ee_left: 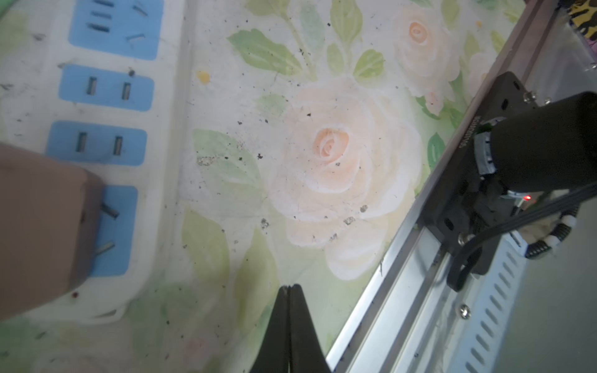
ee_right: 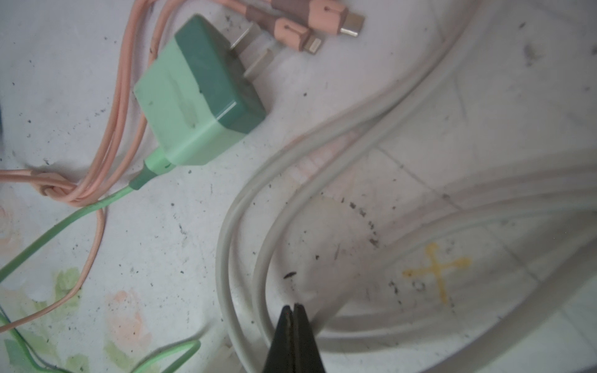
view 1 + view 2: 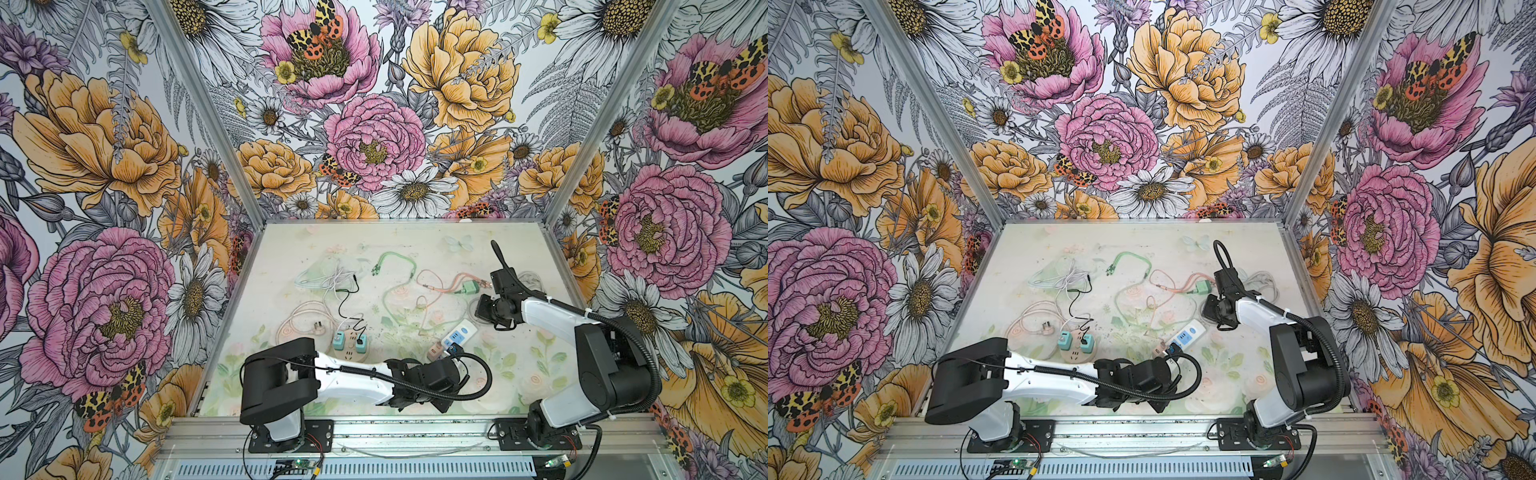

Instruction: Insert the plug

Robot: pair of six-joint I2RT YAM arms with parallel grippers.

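Pink-brown plug (image 1: pixel 38 226), blue-and-white power strip (image 1: pixel 168 97), rose-print table (image 1: pixel 329 145)

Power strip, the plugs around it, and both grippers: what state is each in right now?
white power strip: three blue sockets free, the end one occupied.
pink adapter: on the strip's end socket, not held.
green adapter: loose on the table, prongs bare.
teal adapters: both plugged into the round strip.
left gripper: shut, empty.
right gripper: shut, empty.
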